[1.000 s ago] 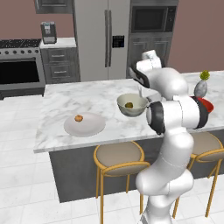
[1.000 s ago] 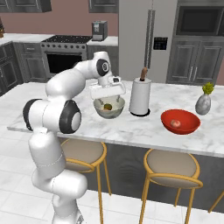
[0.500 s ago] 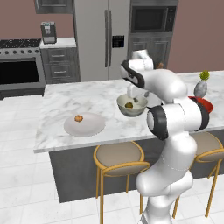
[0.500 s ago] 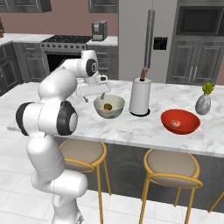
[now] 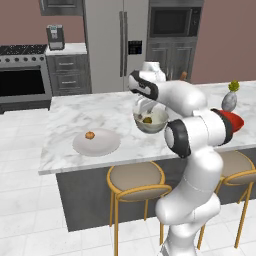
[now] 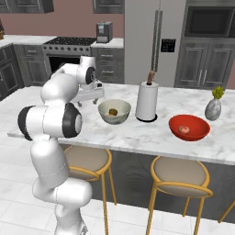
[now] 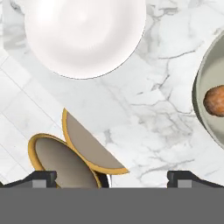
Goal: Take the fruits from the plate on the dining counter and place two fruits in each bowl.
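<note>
My gripper (image 5: 142,108) (image 6: 87,97) (image 7: 111,179) hangs open and empty over the dining counter (image 5: 75,112), just left of the beige-grey bowl (image 5: 151,123) (image 6: 114,112) (image 7: 209,105). That bowl holds an orange-brown fruit (image 7: 215,100) (image 5: 147,119). The pale grey plate (image 5: 97,144) (image 7: 83,35) lies further left with one orange-brown fruit (image 5: 90,135) on it. In the red bowl (image 6: 189,127) (image 5: 233,120) sits a reddish fruit (image 6: 184,130); in the left base view my arm partly hides this bowl.
A paper towel roll (image 6: 147,102) stands between the two bowls. A small grey vase (image 6: 213,108) (image 5: 229,100) sits at the counter's far right. Round stools (image 5: 136,180) (image 6: 182,172) (image 7: 65,153) line the near edge. Fridge and stove stand behind.
My arm has swung left, from above the beige-grey bowl to the counter between it and the plate. The gripper stays open. The fruits have not moved.
</note>
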